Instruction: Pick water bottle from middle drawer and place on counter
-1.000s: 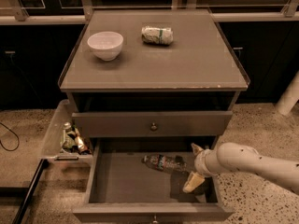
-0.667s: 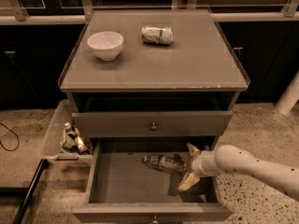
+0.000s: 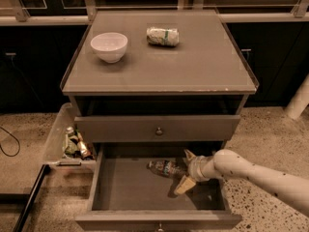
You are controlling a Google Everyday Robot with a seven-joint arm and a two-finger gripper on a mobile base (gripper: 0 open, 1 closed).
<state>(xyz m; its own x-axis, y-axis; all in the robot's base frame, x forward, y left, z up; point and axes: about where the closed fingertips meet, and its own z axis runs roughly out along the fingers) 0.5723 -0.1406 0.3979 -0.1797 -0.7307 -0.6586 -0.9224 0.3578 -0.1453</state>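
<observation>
- Since a second ago the hand (image 3: 182, 172) has slid leftward across the open drawer (image 3: 120, 192), closing in on the water bottle (image 3: 164, 168), which has not shifted.
- Camera view: the hand sits low inside the open drawer, at the end of a pale speckled arm (image 3: 260, 174) that reaches in from the right.
- Its two fingers (image 3: 184, 184) are spread wide, one beyond the bottle's right end and one on the near side. They straddle that end and are not closed on it.
- Whether either finger touches the bottle cannot be told.
- The water bottle lies on its side on the drawer floor and stretches leftward from the hand. Its dark label band is just left of the fingers.
- Bare drawer floor lies left of the hand and nearer the viewer.
- Directly above the hand is a closed drawer (image 3: 120, 128) with a small round knob (image 3: 158, 130).
- Higher up and well apart from the hand is the desk (image 3: 193, 66), a flat grey top with a pale rim.
- On the desk a white bowl (image 3: 109, 46) stands up and far left of the hand, and a wrinkled white-and-green packet (image 3: 163, 36) lies slightly left of it.
- Far left of the hand, outside the drawer, a clear bin (image 3: 54, 144) holds a few small bottles (image 3: 75, 145).
</observation>
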